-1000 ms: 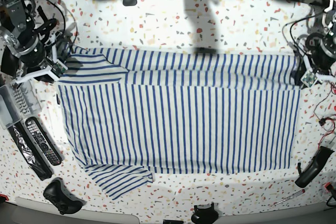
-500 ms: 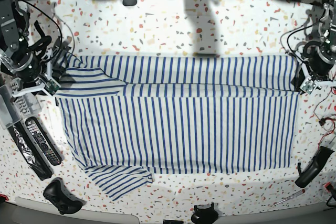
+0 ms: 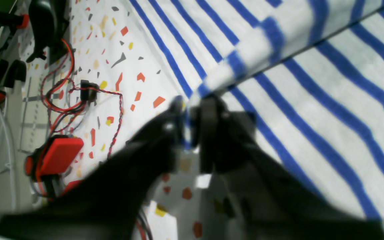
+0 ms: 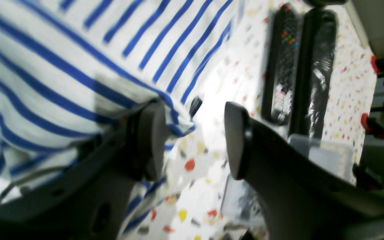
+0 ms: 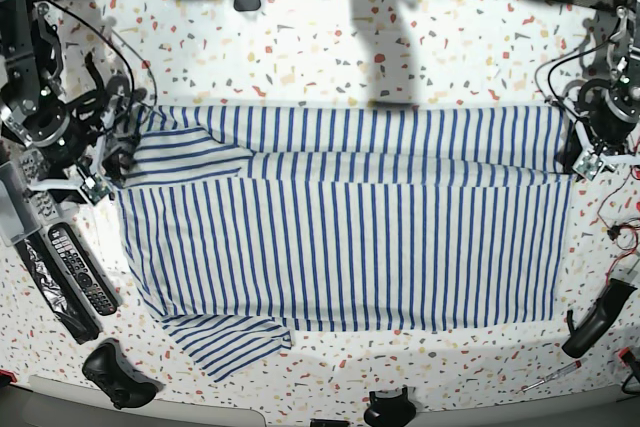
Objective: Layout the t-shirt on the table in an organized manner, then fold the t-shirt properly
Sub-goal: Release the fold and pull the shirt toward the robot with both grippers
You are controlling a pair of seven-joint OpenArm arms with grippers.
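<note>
The white blue-striped t-shirt (image 5: 340, 237) lies spread flat across the table (image 5: 330, 47), with its far strip folded over and one sleeve sticking out at the near left. My left gripper (image 3: 189, 110) is shut on the shirt's edge (image 3: 312, 83); in the base view it is at the shirt's far right corner (image 5: 590, 159). My right gripper (image 4: 192, 140) is open, its jaws wide apart, with a shirt corner (image 4: 62, 66) lying against one finger (image 4: 148, 140). In the base view it is at the shirt's far left corner (image 5: 100, 179).
Two dark remotes (image 5: 80, 267) lie left of the shirt, also in the right wrist view (image 4: 282, 66). A clear box (image 5: 12, 202) sits at the left edge. A black controller (image 5: 115, 372) is near left. Red-black wires (image 3: 78, 96) and a black tool (image 5: 595, 317) are on the right.
The arm on the base view's left moved toward the near left, and the shirt's folded far-left corner shifted a little to the right. The arm on the right barely moved.
</note>
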